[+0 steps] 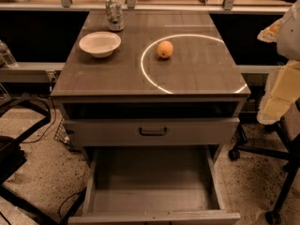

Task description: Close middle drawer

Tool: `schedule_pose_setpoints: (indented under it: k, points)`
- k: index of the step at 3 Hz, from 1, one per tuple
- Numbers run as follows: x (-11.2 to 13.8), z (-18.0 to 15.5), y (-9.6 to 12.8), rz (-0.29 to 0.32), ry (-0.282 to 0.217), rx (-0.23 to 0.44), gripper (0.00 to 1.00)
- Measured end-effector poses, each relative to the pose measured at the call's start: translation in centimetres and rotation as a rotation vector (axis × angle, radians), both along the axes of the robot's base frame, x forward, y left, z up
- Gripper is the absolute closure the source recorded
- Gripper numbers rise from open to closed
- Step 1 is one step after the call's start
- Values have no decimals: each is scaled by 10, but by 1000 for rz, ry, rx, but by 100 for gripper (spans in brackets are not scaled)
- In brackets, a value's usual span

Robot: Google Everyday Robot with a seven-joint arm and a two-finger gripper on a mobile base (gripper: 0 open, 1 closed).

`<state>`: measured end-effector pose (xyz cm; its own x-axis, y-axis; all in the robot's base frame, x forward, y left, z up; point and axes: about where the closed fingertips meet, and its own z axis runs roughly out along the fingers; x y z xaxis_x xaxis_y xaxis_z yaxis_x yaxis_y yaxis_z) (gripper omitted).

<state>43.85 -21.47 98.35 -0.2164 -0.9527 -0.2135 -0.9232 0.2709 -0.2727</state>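
Your middle drawer [151, 186] stands pulled far out beneath the top drawer [197, 131], so its front needs a push inward. The claw [280, 88] hangs right of the bench [201, 74], well apart from the drawer. Its jaws are open.

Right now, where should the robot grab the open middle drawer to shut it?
Take the middle drawer at the centre of its front panel's top edge, coming from the front. It's pulled far out, that edge is wide and straight, and its handle isn't showing. The tool is in view.
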Motion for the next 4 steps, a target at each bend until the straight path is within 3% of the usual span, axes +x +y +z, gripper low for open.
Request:
schedule_pose_setpoints:
  k: [2, 3, 4]
  points:
    - [-10, -6, -4, 22, -28, -10, 0]
    - [-40, -25, -25, 67, -55, -56, 0]
    - [-100, -81, -62, 125, -51, -108, 0]
